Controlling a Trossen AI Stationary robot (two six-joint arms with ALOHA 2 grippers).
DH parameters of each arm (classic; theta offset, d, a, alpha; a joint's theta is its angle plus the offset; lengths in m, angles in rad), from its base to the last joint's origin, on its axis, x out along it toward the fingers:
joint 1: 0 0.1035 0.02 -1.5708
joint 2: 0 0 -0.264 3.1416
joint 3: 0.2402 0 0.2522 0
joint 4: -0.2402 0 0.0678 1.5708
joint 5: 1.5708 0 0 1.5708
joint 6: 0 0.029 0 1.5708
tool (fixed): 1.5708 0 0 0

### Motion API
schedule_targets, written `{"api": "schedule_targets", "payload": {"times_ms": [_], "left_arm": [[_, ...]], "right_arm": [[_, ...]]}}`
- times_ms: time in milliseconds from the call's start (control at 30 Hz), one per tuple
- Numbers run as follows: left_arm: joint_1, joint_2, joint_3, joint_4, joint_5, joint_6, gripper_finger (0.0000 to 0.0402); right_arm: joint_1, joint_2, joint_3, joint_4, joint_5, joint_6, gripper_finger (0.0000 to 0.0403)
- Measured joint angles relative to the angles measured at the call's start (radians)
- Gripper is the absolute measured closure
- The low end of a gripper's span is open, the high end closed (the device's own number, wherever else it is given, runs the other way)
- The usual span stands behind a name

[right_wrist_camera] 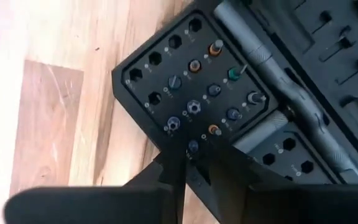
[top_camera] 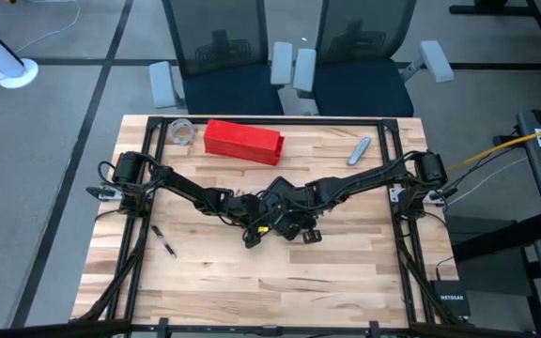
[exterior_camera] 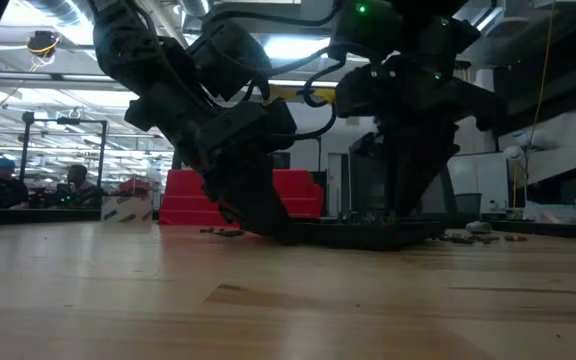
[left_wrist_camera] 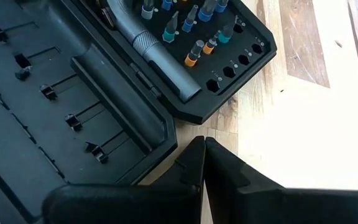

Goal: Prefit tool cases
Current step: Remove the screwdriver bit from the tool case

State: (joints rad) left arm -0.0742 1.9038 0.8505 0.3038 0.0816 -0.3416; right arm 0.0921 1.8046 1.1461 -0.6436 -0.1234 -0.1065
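Observation:
The black tool case [left_wrist_camera: 123, 118] lies open and flat on the table's middle [exterior_camera: 368, 235], mostly hidden under both arms in the high view. One half [right_wrist_camera: 185, 87] has gridded sockets, several holding coloured bits, and a grey driver handle [left_wrist_camera: 160, 62]. The other half [left_wrist_camera: 55, 124] has clips. My left gripper [left_wrist_camera: 204, 144] is shut, its tips at the table beside the case's edge where the two halves meet. My right gripper [right_wrist_camera: 190, 155] is at the socket half's corner, part open at a small bit. My left gripper's shut fingertips [left_wrist_camera: 194, 152] stand right by the corner of the clip half [left_wrist_camera: 169, 140]; I cannot tell whether they touch it. My right gripper has its two fingertips parted at a small bit [right_wrist_camera: 193, 147] at the edge row of the socket half. The bit's lower end is hidden.
A long red box [top_camera: 242, 139] lies toward the far edge, with a clear round object [top_camera: 181, 131] to its left. A grey tool [top_camera: 360, 150] is far right. A dark pen lies near left. Bare wood fills the near half [top_camera: 280, 291].

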Motion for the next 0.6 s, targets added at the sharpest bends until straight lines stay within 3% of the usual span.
{"api": "schedule_targets", "payload": {"times_ms": [600], "left_arm": [[0.0,0.0,0.0,0.002,0.0,0.004,0.0402]], "right_arm": [[0.0,-0.002,-0.056,0.051,0.0,0.002,0.0342]]}}
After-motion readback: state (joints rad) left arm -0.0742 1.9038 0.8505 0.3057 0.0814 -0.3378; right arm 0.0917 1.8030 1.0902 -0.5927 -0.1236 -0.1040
